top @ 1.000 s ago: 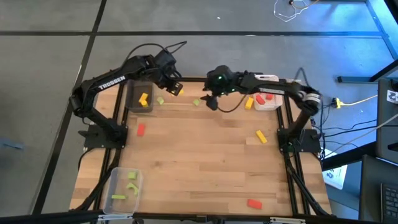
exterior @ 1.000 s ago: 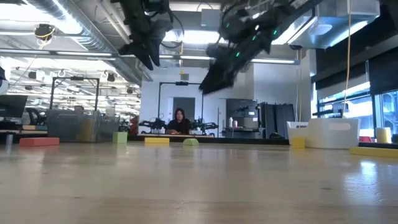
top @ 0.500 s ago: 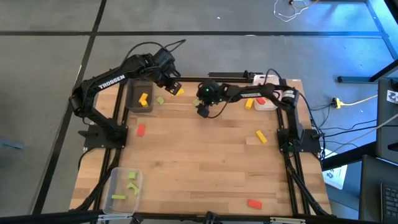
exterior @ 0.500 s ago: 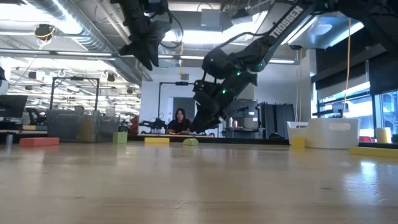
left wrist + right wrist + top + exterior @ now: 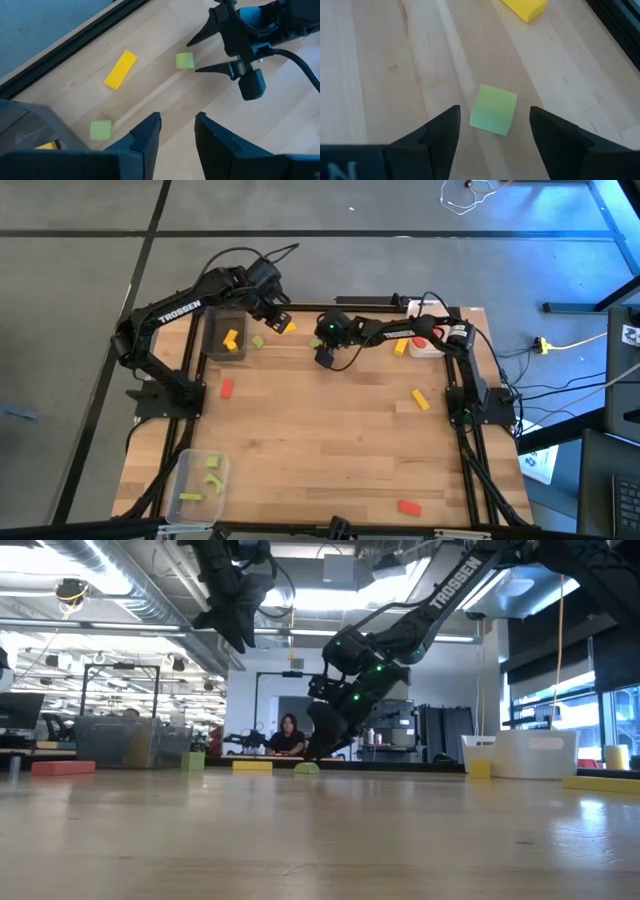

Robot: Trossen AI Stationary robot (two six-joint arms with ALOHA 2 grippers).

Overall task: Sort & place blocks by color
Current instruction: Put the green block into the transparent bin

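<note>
Pale wooden plank table (image 5: 320, 440), grain running lengthwise, smooth and matte. Right gripper (image 5: 492, 131) lowered near the table's 12 o'clock edge, dark fingers spread wide and empty, straddling a light green cube (image 5: 493, 109) with soft rounded edges; cube resting on the wood, not clasped. Just beyond the cube, toward 11 o'clock, a yellow bar (image 5: 120, 69), flat and rectangular. Left gripper (image 5: 177, 131) raised above the table near 11 o'clock, fingers parted with nothing between them. Beneath it a second light green cube (image 5: 100, 129) beside the dark grey tray (image 5: 213, 338), a yellow piece (image 5: 230, 340) lying inside that tray. White tray (image 5: 438, 346) at 1 o'clock holding red pieces, a yellow chunk (image 5: 401, 347) just beside it. Clear plastic tray (image 5: 187, 480) at 8 o'clock with light green bars (image 5: 211, 478) inside. Loose on the wood: a red bar (image 5: 227, 388) at 9 o'clock, a yellow bar at 3 o'clock (image 5: 420, 399), a red bar at 5 o'clock (image 5: 408, 507).
</note>
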